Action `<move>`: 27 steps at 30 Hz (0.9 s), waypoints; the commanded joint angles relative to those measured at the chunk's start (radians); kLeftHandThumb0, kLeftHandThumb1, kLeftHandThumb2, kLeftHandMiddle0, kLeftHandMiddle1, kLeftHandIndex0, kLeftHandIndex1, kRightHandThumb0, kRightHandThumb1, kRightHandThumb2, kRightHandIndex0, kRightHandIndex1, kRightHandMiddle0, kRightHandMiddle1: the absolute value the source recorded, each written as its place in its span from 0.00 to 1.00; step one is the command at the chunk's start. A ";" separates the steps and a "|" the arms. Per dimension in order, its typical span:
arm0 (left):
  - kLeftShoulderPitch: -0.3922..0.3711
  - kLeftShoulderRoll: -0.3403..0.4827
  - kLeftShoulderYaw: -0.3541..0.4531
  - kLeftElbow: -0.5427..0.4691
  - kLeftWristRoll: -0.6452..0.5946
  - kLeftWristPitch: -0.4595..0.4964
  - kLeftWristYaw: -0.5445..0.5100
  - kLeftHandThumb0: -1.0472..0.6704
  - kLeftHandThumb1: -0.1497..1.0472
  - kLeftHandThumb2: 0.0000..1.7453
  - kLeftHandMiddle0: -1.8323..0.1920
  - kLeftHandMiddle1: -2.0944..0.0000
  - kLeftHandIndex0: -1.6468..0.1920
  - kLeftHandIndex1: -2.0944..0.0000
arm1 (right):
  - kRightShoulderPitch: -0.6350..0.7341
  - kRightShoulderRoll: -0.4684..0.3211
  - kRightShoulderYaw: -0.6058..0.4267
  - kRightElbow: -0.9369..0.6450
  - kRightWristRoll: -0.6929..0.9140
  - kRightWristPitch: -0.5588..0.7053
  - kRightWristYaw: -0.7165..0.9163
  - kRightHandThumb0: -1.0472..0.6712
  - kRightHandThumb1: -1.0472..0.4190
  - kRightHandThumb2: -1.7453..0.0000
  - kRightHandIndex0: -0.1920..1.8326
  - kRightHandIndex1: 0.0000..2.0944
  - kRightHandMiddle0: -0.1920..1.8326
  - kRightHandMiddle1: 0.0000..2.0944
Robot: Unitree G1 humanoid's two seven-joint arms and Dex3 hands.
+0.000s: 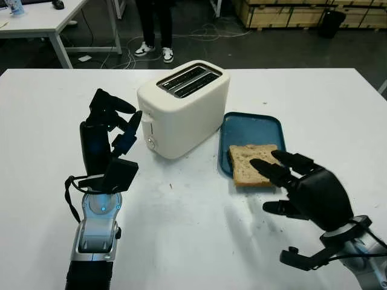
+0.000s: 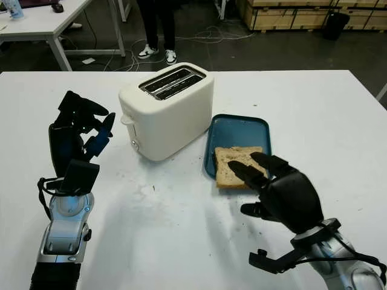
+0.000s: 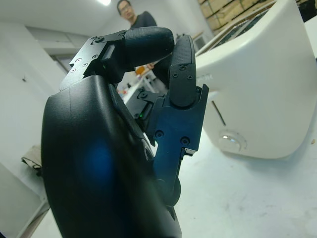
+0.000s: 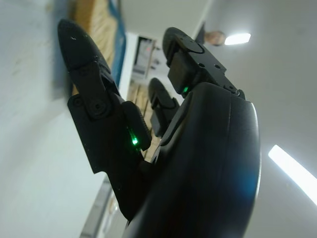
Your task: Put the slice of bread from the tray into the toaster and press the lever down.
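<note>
So your slice of bread (image 1: 251, 163) is sitting on the near end of the blue tray (image 1: 253, 128), hanging a bit over the tray's front lip. The tray lies on the white surface (image 1: 181, 229) just to the right of the cream toaster (image 1: 181, 109), nearly touching it at the base.

Your right hand (image 1: 302, 181) is out over the near right corner of the bread, fingers (image 1: 266, 169) stretched forward with the tips above the slice. It isn't gripping anything; whether the tips actually touch the bread I can't tell (the wrist camera just gives you the thumb alongside the surface with the bread and tray edge behind it).

Your left hand (image 1: 109, 130) is raised upright just left of the toaster, fingers curled over at the top and holding nothing. It's close to the toaster's end face, where the lever (image 1: 145, 115) and a round knob (image 1: 150, 141) are, but there's a gap between them.

Both slots (image 1: 188, 80) on top of the toaster face up. A person (image 1: 154, 30) stands on the floor behind the surface, and another white table (image 1: 42, 18) sits at the back left.
</note>
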 commanded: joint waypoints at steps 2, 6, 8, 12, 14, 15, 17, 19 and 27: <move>0.003 -0.002 -0.004 -0.003 -0.005 -0.004 -0.001 0.44 0.89 0.13 0.52 0.17 0.69 0.17 | -0.044 -0.005 0.046 0.078 -0.069 0.058 -0.064 0.11 0.21 1.00 0.25 0.00 0.23 0.00; 0.006 -0.003 -0.009 0.001 0.002 -0.010 0.000 0.44 0.89 0.13 0.52 0.17 0.69 0.17 | -0.119 -0.013 0.108 0.242 -0.100 0.071 -0.205 0.20 0.21 1.00 0.25 0.01 0.24 0.01; 0.007 -0.003 -0.011 0.003 0.003 -0.012 0.001 0.44 0.89 0.13 0.52 0.17 0.69 0.17 | -0.155 -0.022 0.139 0.316 -0.096 0.065 -0.265 0.25 0.21 1.00 0.27 0.01 0.26 0.01; 0.008 -0.005 -0.014 0.003 -0.008 -0.016 -0.003 0.44 0.89 0.13 0.52 0.17 0.69 0.17 | -0.212 -0.044 0.199 0.428 -0.084 0.048 -0.356 0.33 0.20 1.00 0.30 0.02 0.29 0.02; 0.009 -0.004 -0.015 0.001 -0.004 -0.013 -0.002 0.44 0.89 0.14 0.52 0.17 0.69 0.17 | -0.232 -0.054 0.226 0.466 -0.075 0.043 -0.393 0.35 0.19 1.00 0.31 0.02 0.30 0.02; 0.009 -0.002 -0.016 0.001 0.000 -0.013 -0.001 0.43 0.89 0.14 0.52 0.17 0.69 0.17 | -0.241 -0.058 0.238 0.482 -0.074 0.042 -0.414 0.36 0.19 1.00 0.31 0.02 0.30 0.02; 0.009 -0.002 -0.017 -0.001 0.006 -0.007 0.001 0.42 0.89 0.13 0.52 0.17 0.69 0.17 | -0.257 -0.065 0.263 0.509 -0.076 0.047 -0.448 0.37 0.19 1.00 0.33 0.02 0.31 0.02; 0.009 -0.001 -0.017 0.001 0.011 -0.011 0.003 0.42 0.89 0.13 0.52 0.17 0.68 0.17 | -0.268 -0.069 0.283 0.525 -0.072 0.053 -0.466 0.37 0.19 1.00 0.34 0.02 0.32 0.02; 0.005 -0.002 -0.016 -0.001 0.008 -0.017 0.005 0.42 0.89 0.14 0.52 0.17 0.69 0.17 | -0.308 -0.072 0.342 0.531 -0.063 0.059 -0.477 0.38 0.18 1.00 0.37 0.03 0.35 0.02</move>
